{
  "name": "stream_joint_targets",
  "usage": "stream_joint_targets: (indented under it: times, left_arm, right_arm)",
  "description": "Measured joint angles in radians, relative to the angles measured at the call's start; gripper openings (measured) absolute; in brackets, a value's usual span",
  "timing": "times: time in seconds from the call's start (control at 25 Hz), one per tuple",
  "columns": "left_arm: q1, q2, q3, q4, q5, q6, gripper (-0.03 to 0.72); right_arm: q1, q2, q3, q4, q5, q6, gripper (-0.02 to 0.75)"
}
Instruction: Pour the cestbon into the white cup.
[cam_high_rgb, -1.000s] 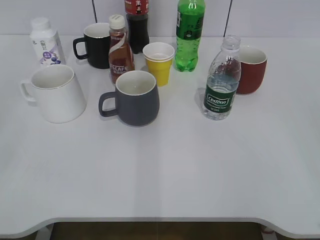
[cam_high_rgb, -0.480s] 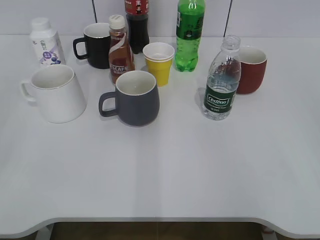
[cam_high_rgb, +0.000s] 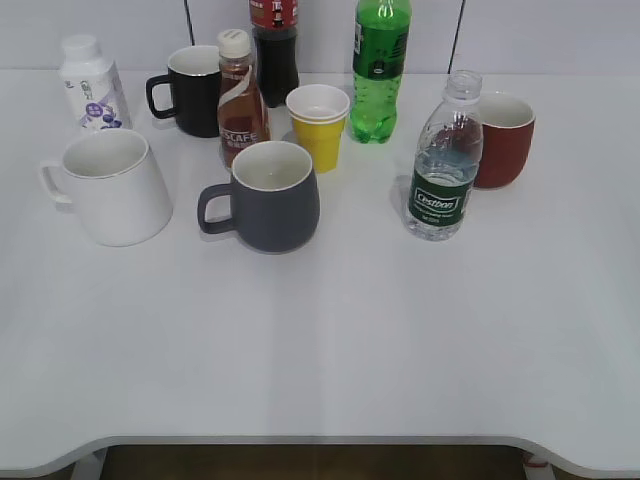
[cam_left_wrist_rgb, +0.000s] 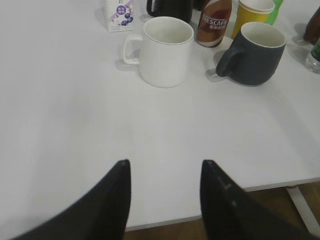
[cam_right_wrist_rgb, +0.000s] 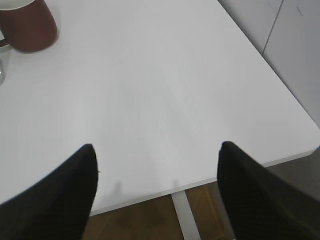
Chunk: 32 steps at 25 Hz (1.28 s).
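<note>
The cestbon bottle, clear with a dark green label and no cap, stands upright right of centre, just in front of a red mug. The white cup stands at the left with its handle to the left; it also shows in the left wrist view. My left gripper is open and empty above the table's front edge, well short of the white cup. My right gripper is open wide and empty over the table's front right corner. Neither gripper shows in the exterior view.
A grey mug, brown Nescafe bottle, yellow paper cup, black mug, green soda bottle, dark cola bottle, white milk bottle and red mug crowd the back. The table's front edge is near.
</note>
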Motion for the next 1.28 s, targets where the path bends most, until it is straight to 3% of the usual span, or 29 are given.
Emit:
stream_joint_targets:
  times: [0.52,0.8,1.28]
  left_arm:
    - [0.000,0.000,0.000,0.004,0.000,0.000,0.309]
    - [0.000,-0.010,0.000,0.008,0.000,0.018,0.241]
    - [0.000,-0.011,0.000,0.008,0.000,0.020,0.233]
  right_arm:
    - [0.000,0.000,0.000,0.005,0.000,-0.008,0.556]
    - [0.000,0.000,0.000,0.106,-0.011,-0.143,0.556]
    - [0.000,0.000,0.002,0.115,-0.019,-0.160,0.556]
